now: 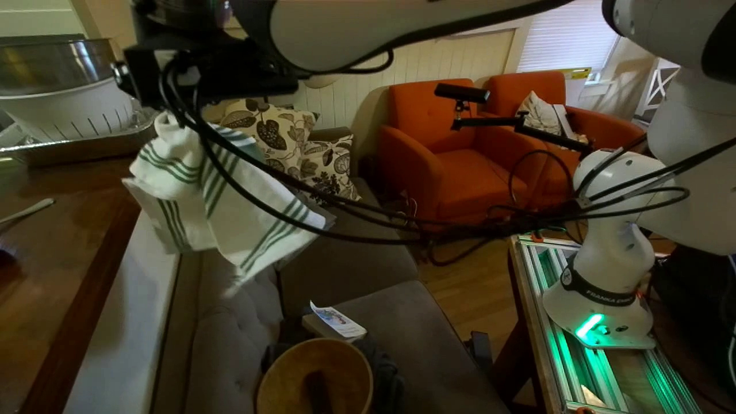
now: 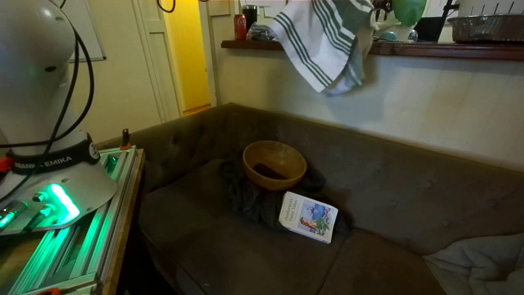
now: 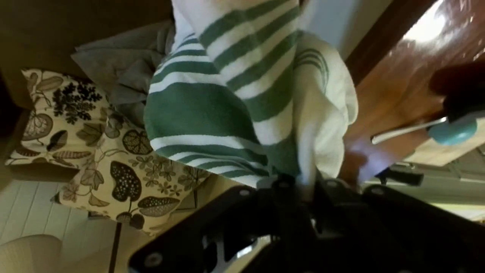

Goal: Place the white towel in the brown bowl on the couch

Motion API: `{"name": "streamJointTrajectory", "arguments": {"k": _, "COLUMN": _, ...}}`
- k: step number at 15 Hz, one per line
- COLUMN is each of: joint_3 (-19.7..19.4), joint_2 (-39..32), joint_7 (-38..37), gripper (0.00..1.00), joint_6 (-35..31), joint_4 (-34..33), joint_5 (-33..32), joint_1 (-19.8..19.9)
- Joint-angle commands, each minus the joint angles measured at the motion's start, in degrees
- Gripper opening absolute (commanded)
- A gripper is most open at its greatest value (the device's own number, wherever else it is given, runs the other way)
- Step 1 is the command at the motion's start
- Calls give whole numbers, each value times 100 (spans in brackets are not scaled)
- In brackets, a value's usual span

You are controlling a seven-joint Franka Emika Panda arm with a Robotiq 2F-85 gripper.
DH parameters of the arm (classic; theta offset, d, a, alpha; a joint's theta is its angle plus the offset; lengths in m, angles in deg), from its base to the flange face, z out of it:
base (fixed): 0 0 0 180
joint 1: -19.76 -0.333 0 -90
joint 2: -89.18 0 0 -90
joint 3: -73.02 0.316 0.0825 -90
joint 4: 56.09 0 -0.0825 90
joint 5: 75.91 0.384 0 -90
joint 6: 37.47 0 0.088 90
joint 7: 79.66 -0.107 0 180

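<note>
The gripper (image 3: 297,185) had its jaws pinched together on a gathered end of the white towel (image 2: 323,41), which hung at one o'clock from the brown bowl (image 2: 283,155) on the couch (image 2: 237,254) in an exterior view, held high probably so the loose folds would clear the backrest (image 2: 389,168).

Arm (image 1: 345,31) outstretched high from its base (image 1: 604,302), status light (image 1: 589,326) green, gripper (image 3: 299,184) below wrist (image 1: 181,14), fingers (image 3: 282,194) pinched together.
</note>
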Motion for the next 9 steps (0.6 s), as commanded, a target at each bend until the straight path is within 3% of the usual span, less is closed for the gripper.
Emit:
{"name": "streamJointTrajectory", "arguments": {"k": 1, "joint_3": 327, "joint_2": 807, "joint_7": 121, "gripper": 3, "joint_6": -254, "joint_4": 1439, "joint_5": 357, "joint_1": -193}}
{"name": "streamJointTrajectory", "arguments": {"k": 2, "joint_3": 1337, "joint_2": 990, "joint_7": 12, "gripper": 3, "joint_6": -181, "joint_4": 1702, "joint_5": 213, "joint_1": 584}}
{"name": "streamJointTrajectory", "arguments": {"k": 6, "joint_3": 2526, "joint_2": 998, "joint_7": 426, "gripper": 3, "joint_6": -782, "joint_4": 2986, "joint_5": 1044, "joint_1": 1753}}
{"name": "streamJointTrajectory", "arguments": {"k": 9, "joint_3": 3191, "joint_2": 681, "joint_7": 1066, "gripper": 3, "joint_6": -1176, "joint_4": 3720, "joint_5": 1833, "joint_1": 2568}}
